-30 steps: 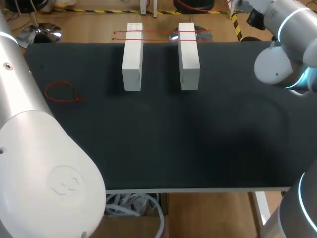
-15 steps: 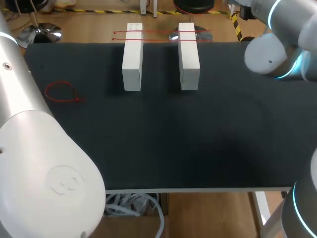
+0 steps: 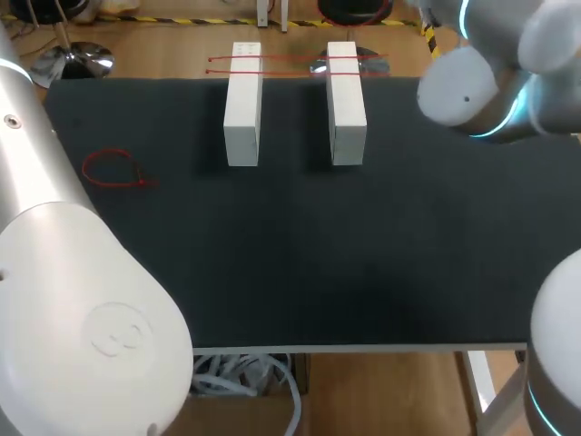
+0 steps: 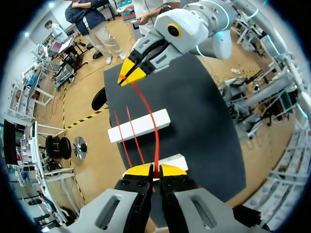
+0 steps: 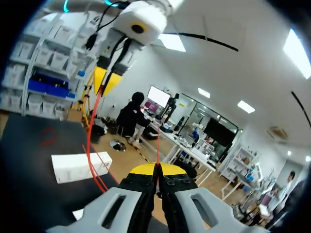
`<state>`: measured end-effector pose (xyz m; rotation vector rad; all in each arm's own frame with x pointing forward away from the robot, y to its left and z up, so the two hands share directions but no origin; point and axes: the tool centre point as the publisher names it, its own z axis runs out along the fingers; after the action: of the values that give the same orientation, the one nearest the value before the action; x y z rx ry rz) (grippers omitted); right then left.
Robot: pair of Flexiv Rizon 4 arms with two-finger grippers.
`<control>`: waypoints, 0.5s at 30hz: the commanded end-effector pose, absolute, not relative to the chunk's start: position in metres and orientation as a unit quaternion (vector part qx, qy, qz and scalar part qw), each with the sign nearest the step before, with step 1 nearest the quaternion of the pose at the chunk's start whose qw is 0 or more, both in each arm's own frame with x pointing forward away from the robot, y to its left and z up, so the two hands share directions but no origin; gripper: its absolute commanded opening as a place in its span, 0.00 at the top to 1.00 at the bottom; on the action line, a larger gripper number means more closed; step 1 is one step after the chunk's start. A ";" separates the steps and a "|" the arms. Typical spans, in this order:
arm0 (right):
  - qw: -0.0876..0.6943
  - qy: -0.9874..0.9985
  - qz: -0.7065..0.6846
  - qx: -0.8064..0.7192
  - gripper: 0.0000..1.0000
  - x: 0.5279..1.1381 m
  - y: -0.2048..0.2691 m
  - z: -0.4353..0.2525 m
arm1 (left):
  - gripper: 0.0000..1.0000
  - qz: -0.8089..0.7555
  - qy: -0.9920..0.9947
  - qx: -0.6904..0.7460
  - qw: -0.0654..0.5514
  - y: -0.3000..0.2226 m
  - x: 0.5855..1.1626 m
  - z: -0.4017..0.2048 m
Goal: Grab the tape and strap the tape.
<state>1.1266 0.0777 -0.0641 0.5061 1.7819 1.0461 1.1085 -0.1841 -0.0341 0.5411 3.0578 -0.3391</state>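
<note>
A thin red tape (image 4: 148, 114) is stretched in the air between my two grippers, above the table's far edge. My left gripper (image 4: 155, 171) is shut on one end and my right gripper (image 4: 130, 73) on the other. In the right wrist view my right gripper (image 5: 156, 169) pinches the tape (image 5: 92, 126), which runs up to the left gripper (image 5: 108, 80). Below stand two white blocks (image 3: 243, 104) (image 3: 346, 102) side by side. Two more red tapes (image 3: 290, 60) lie across their far ends. Neither gripper shows in the head view.
A looped red tape (image 3: 113, 170) lies on the black mat (image 3: 363, 254) at the left. My left arm's bulk (image 3: 82, 300) fills the near left corner, and my right arm's elbow (image 3: 463, 86) hangs over the far right corner.
My right arm's elbow has swung left and towards the far edge of the table. The blocks and the tapes on them have not moved.
</note>
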 end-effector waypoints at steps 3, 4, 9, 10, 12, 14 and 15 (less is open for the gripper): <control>0.495 0.837 0.171 0.159 1.00 1.118 0.093 -0.065 | 1.00 -0.105 0.979 0.173 0.007 -0.185 1.109 -0.032; 0.495 0.838 0.173 0.155 1.00 1.117 0.096 -0.065 | 1.00 -0.105 0.979 0.173 0.007 -0.185 1.109 -0.032; 0.491 0.837 0.185 0.155 1.00 1.112 0.104 -0.067 | 1.00 -0.105 0.979 0.173 0.007 -0.185 1.109 -0.032; 0.496 0.832 0.188 0.162 1.00 1.112 0.105 -0.067 | 1.00 -0.105 0.979 0.173 0.007 -0.185 1.109 -0.032; 0.510 0.811 0.215 0.188 1.00 1.113 0.101 -0.065 | 1.00 -0.105 0.979 0.173 0.007 -0.185 1.109 -0.032; 0.510 0.811 0.215 0.188 1.00 1.113 0.101 -0.065 | 1.00 -0.105 0.979 0.173 0.007 -0.185 1.109 -0.032; 0.510 0.811 0.215 0.188 1.00 1.113 0.101 -0.065 | 1.00 -0.105 0.979 0.173 0.007 -0.185 1.109 -0.032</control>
<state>1.1163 0.0966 -0.0644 0.2777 1.8536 0.7848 1.1084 -0.1843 -0.0340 0.5414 3.0577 -0.3390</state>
